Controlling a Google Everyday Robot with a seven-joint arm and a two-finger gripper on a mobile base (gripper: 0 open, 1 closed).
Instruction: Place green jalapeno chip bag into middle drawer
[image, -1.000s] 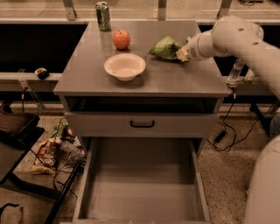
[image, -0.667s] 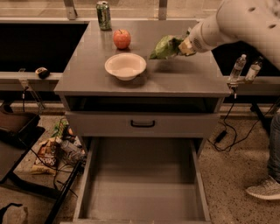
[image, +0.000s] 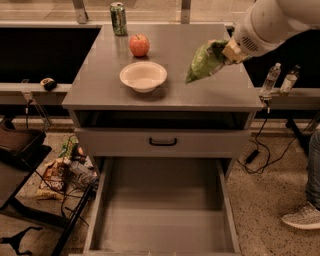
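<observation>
The green jalapeno chip bag (image: 204, 61) hangs in the air above the right part of the cabinet top, held by its upper end. My gripper (image: 226, 50) is shut on the bag's top edge, at the end of the white arm that comes in from the upper right. The middle drawer (image: 161, 235) stands pulled out wide open below the cabinet front, its grey floor bare. The bag is above the counter, behind and above the drawer.
On the cabinet top (image: 95, 85) stand a white bowl (image: 143, 76), a red apple (image: 139, 45) and a green soda can (image: 118, 18). A shut drawer front with a black handle (image: 163, 142) is above the open drawer. Clutter and cables lie at floor left (image: 60, 175). A person's shoe (image: 302, 217) is at right.
The gripper has lifted the chip bag off the cabinet top and brought it forward and up. The arm has risen toward the upper right.
</observation>
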